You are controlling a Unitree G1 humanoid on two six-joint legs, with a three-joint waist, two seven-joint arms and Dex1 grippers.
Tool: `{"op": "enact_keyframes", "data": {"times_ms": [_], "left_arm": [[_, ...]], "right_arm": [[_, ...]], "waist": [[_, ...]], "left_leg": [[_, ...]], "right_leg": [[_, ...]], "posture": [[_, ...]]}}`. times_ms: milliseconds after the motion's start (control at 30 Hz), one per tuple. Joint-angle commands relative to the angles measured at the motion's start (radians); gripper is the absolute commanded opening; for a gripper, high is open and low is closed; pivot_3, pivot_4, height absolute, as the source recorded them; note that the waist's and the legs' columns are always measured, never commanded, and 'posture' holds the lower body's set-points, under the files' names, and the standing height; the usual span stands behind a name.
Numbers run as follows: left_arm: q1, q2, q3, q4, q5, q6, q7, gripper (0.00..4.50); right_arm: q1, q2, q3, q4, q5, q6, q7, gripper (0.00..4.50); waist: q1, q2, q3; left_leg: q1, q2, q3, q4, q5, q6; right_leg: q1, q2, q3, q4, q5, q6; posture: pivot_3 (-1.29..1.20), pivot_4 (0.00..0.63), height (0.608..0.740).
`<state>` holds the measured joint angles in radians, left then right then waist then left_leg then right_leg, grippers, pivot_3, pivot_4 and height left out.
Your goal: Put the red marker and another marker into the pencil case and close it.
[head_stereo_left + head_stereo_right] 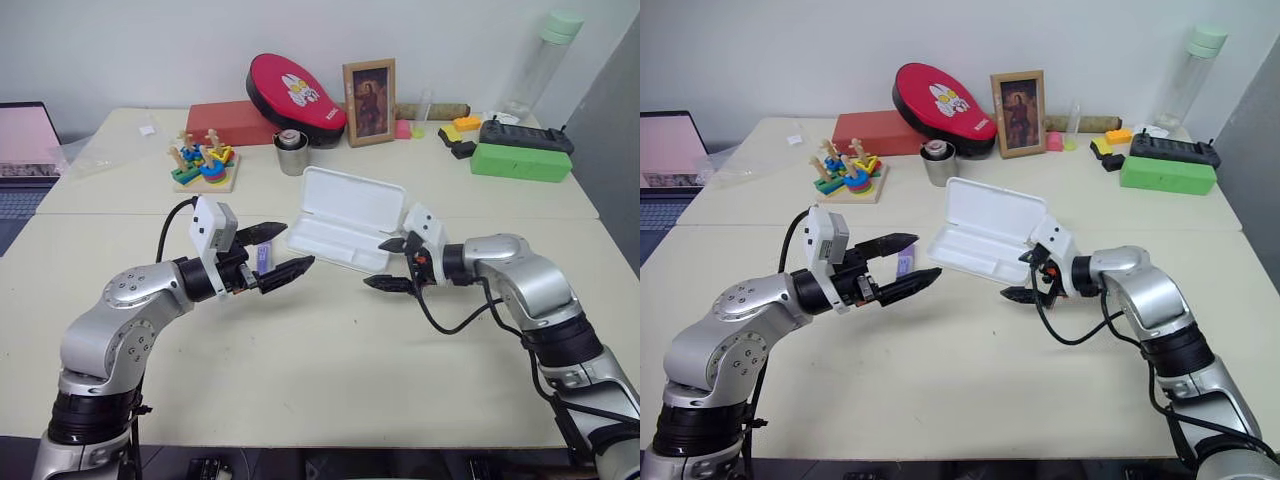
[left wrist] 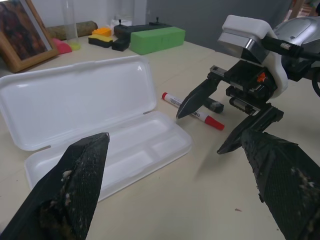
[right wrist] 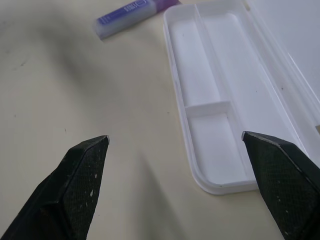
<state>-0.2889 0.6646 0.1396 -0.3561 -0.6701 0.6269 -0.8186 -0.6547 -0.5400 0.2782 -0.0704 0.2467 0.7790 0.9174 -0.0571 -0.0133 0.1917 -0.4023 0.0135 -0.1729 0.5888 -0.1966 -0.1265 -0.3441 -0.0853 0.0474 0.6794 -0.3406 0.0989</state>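
The white pencil case [image 1: 345, 228] lies open at the table's middle, lid raised toward the back, and its compartments [image 3: 215, 100] are empty. The purple marker [image 3: 131, 12] lies on the table just left of the case, behind my left gripper [image 1: 298, 246]. That gripper is open, holds nothing and points right toward the case. The red marker [image 2: 192, 111] lies on the table right of the case, beside a small dark stub [image 2: 214, 105]. My right gripper [image 1: 375, 264] hovers open and empty just in front of the red marker, at the case's right end.
Along the table's back stand a stacking toy [image 1: 203, 165], a metal cup [image 1: 291, 153], a red box [image 1: 230, 122], a picture frame [image 1: 370, 102], a green box [image 1: 520, 160] and a tall bottle [image 1: 540, 65]. A laptop [image 1: 25, 150] sits far left.
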Motion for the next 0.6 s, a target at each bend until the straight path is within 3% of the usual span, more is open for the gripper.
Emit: {"op": "enact_keyframes", "data": {"times_ms": [33, 567, 600], "left_arm": [[-0.024, 0.009, 0.008, -0.047, -0.024, 0.004, -0.008, 4.50], [-0.007, 0.016, 0.045, -0.110, -0.067, 0.042, 0.026, 4.50], [-0.004, 0.017, 0.045, -0.115, -0.066, 0.044, 0.030, 4.50]], "right_arm": [[-0.047, 0.035, 0.030, -0.021, -0.022, 0.025, -0.036, 4.47], [-0.145, 0.128, 0.163, 0.190, -0.133, 0.019, -0.047, 4.47], [-0.149, 0.134, 0.166, 0.207, -0.141, 0.013, -0.049, 4.30]], "waist": [[0.000, 0.000, 0.000], [-0.002, 0.000, 0.000], [-0.003, 0.000, 0.000]], "left_leg": [[0.000, 0.000, 0.000, 0.000, 0.000, 0.000], [0.000, 0.000, 0.000, 0.000, 0.000, 0.000], [0.000, 0.000, 0.000, 0.000, 0.000, 0.000]], "right_leg": [[0.000, 0.000, 0.000, 0.000, 0.000, 0.000], [-0.001, 0.000, 0.000, 0.001, 0.000, 0.000], [-0.001, 0.000, 0.000, 0.001, 0.000, 0.000]], "posture": [[0.00, 0.150, 0.740], [0.00, 0.150, 0.740], [0.00, 0.150, 0.740]]}}
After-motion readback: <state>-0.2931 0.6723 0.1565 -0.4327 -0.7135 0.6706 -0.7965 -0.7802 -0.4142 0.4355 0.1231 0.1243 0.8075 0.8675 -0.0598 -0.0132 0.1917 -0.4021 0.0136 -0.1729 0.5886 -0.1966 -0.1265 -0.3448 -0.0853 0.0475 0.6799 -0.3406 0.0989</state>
